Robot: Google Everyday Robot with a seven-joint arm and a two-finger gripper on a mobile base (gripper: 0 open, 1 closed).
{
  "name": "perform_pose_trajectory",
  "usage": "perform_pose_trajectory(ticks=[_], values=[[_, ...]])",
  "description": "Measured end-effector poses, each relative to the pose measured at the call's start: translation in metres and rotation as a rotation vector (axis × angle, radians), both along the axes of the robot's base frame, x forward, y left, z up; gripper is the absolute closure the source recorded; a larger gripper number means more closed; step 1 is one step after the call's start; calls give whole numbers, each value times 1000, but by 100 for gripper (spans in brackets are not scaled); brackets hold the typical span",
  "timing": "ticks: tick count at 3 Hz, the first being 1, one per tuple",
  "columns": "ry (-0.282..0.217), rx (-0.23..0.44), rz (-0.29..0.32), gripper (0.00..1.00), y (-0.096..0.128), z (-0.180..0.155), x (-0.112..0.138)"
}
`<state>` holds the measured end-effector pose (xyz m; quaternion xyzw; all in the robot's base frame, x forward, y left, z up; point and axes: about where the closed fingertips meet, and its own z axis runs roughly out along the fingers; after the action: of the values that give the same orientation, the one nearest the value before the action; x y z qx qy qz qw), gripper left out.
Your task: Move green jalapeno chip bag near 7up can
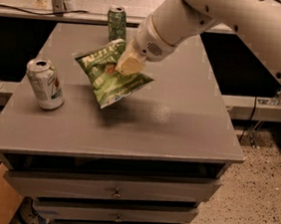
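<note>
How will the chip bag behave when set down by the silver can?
The hand, above the table's middle, pinches the chip bag at one edge and it hangs tilted, so it is probably light and floppy. Likely it will flop flat, not stand. The silver can stands upright, so a brush might tip it.

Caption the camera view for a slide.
Gripper holds the green jalapeno chip bag above the tabletop; 7up can stands apart near the left edge.
</note>
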<state>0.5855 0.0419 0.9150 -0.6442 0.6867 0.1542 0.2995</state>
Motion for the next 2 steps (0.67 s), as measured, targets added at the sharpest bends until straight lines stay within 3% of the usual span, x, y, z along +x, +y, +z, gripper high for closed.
perform_pose_trajectory(ticks=[2], values=[[-8,-15,49,100,17,-3,-10]])
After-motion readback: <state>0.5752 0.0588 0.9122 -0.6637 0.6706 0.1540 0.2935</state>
